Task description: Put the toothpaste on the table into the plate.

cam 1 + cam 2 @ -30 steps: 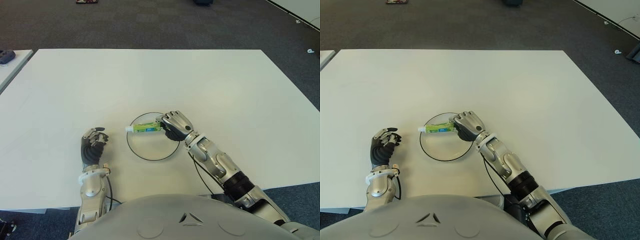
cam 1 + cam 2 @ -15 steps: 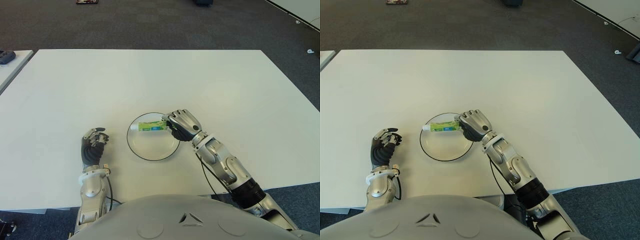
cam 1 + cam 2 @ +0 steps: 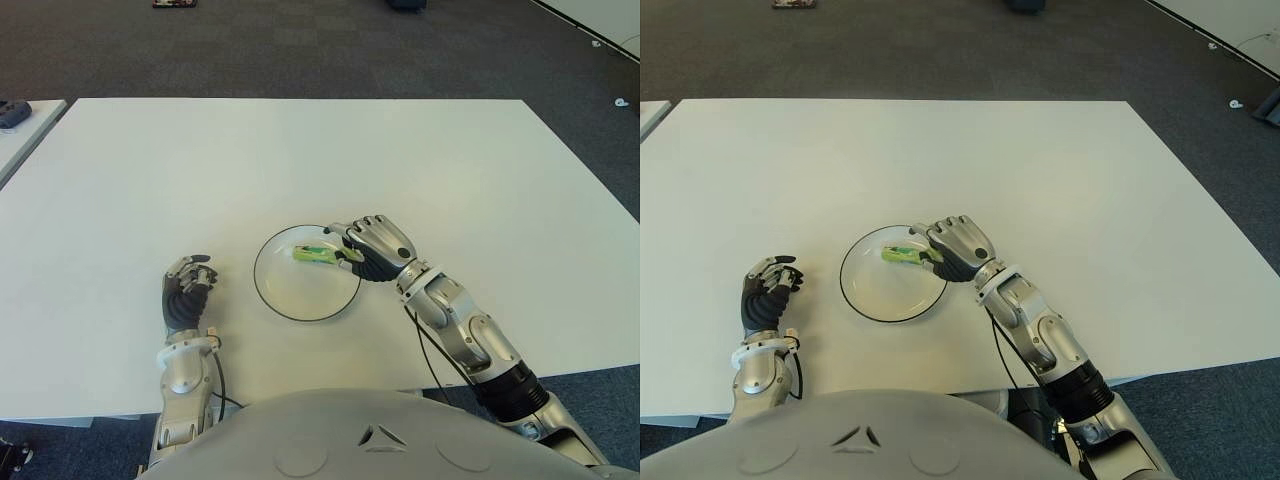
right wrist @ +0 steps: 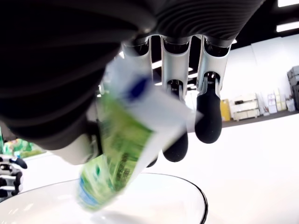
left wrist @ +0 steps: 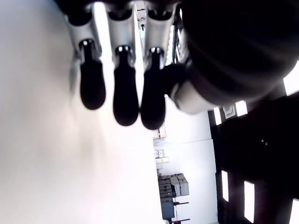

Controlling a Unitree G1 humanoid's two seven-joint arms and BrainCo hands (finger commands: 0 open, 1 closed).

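Now toothpaste (image 3: 318, 254) tilted into plate (image 3: 290, 305)

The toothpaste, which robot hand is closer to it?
The right hand. It is at the toothpaste, over the plate, with its fingers around the tube's end. The left hand shows far off, left of the plate, holding nothing.

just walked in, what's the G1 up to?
The right hand is at the plate's right edge with the green toothpaste tube between its fingers. The tube tilts cap-down over the inside of the plate, and the right wrist view shows it blurred, the fingers loose around it, so it may be just leaving the hand. The left hand shows to the left of the plate on the white table, fingers curled, holding nothing.
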